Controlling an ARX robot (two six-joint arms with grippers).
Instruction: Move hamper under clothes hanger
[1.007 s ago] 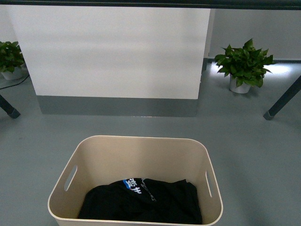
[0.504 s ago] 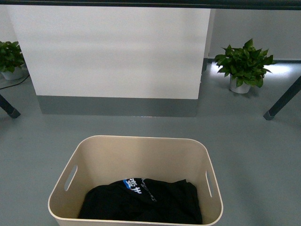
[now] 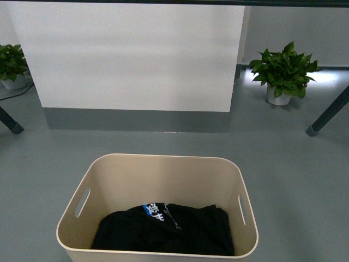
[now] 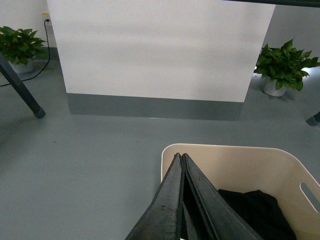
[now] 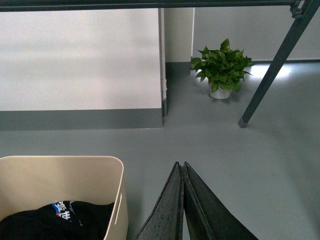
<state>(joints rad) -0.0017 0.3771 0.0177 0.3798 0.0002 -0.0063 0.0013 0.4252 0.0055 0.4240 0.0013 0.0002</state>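
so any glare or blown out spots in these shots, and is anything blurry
Front view: a bright, washed-out patch on the floor behind the right plant; hamper sharp. Right wrist view: the same glare beside the plant and rack leg. Left wrist view: evenly lit, soft banding on the white panel; the shut left gripper looks dark and slightly soft.

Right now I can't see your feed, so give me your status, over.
Left gripper and right gripper: jaws shut, empty. Hamper on floor, black garment inside, between rack legs. Nothing blocking.
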